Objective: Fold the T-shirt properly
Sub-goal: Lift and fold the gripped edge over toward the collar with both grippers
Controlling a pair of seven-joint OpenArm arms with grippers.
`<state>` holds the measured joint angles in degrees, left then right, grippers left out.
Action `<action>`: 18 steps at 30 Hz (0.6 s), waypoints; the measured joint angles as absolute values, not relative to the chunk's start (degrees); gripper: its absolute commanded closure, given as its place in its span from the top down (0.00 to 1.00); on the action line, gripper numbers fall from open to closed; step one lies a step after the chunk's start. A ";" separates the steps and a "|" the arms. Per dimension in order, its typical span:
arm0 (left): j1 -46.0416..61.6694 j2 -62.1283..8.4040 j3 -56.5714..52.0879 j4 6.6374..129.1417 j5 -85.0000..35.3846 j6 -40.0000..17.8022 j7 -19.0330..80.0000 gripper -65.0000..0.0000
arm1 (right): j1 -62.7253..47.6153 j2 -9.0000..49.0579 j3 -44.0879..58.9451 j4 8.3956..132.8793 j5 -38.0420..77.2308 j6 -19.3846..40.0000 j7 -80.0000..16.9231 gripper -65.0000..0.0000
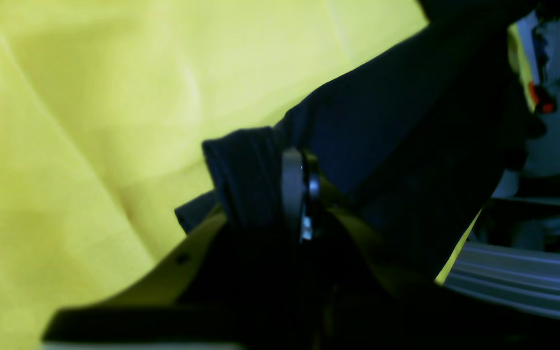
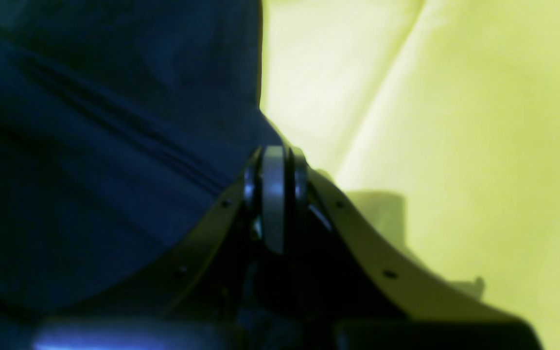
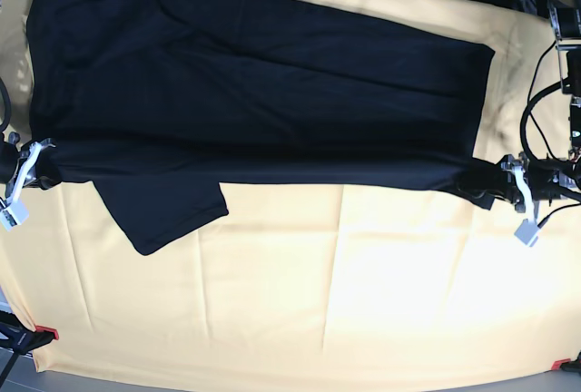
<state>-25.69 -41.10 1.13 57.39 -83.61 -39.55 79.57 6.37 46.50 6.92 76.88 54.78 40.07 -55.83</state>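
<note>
The black T-shirt (image 3: 263, 93) lies spread over the far half of the bench, on the yellow tablecloth (image 3: 345, 283). Its near edge runs almost straight across the middle of the bench, from one end effector to the other. One sleeve (image 3: 163, 210) hangs out below this edge, toward the near side, and lies flat on the cloth. The far edge of the T-shirt is close to the far border of the tablecloth, and the edge at the base view's left reaches almost to the side of the bench.

The left end effector (image 3: 495, 188) is at the near corner of the T-shirt on the base view's right. In the left wrist view it (image 1: 302, 194) is pressed together on a bunched piece of the black fabric (image 1: 406, 136), which stretches away from it, lifted above the tablecloth (image 1: 90, 121).

The right end effector (image 3: 36, 163) is at the opposite near corner. In the right wrist view it (image 2: 274, 194) is closed tight with the fabric (image 2: 90, 146) coming from its tip, so it is clamped on the T-shirt edge.

The whole near half of the bench, in front of the near edge, shows only tablecloth, with soft creases, apart from the sleeve. Cables (image 3: 545, 111) hang beside the left arm, past the edge of the bench.
</note>
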 measured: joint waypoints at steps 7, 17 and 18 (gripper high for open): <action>-25.69 -42.37 1.13 62.35 -83.59 -39.59 79.96 0.00 | 5.82 46.57 6.92 76.88 59.20 39.92 -62.70 0.00; -16.82 -43.33 1.26 83.96 -83.57 -39.57 80.03 0.00 | 0.89 47.13 6.92 76.95 58.98 39.97 -63.68 0.00; -15.38 -43.99 1.32 86.15 -83.72 -39.57 79.68 0.00 | 0.73 47.18 6.92 76.95 59.05 39.94 -63.68 0.00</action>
<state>-15.38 -43.99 1.32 86.15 -83.72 -39.57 79.68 0.73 47.18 6.92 76.95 59.05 39.94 -63.68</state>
